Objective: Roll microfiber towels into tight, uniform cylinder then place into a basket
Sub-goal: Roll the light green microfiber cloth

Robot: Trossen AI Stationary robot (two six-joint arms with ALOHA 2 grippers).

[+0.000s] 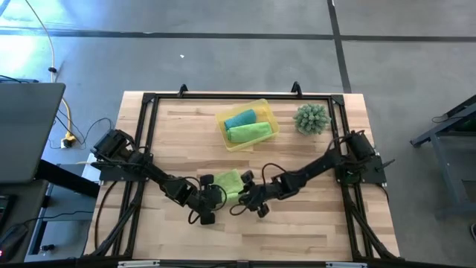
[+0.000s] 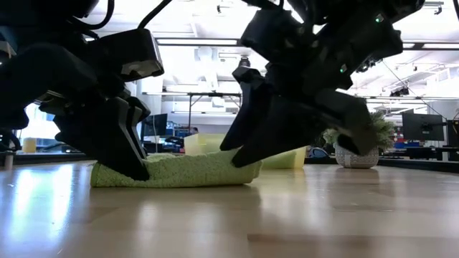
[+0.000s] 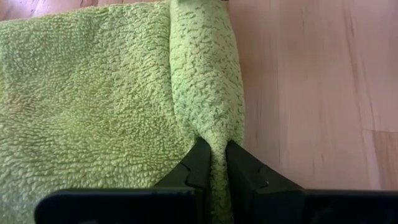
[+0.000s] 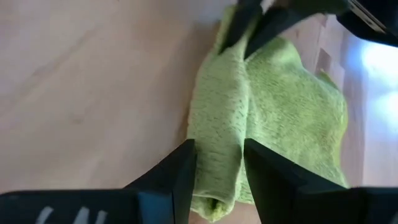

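Lime-green microfiber towel (image 1: 229, 182): near centre of wooden table (image 1: 297, 231), one edge rolled. Left gripper (image 3: 213, 163): pinching one end of the roll. Right gripper (image 4: 216, 163): fingers spread astride the other end. Translucent yellow plastic basket (image 1: 266, 109): far centre, holding teal roll (image 1: 240, 118) and green roll (image 1: 249, 132).

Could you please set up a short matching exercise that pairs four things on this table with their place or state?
Things:
1. teal towel
2. lime-green towel on the table
3. spiky plant
4. left pincer

Places or states:
A. beside the basket, on the bare wood
B. rolled, lying in the basket
C. shut on a rolled edge
D. partly rolled, between both pincers

Pairs: 1-B, 2-D, 3-A, 4-C
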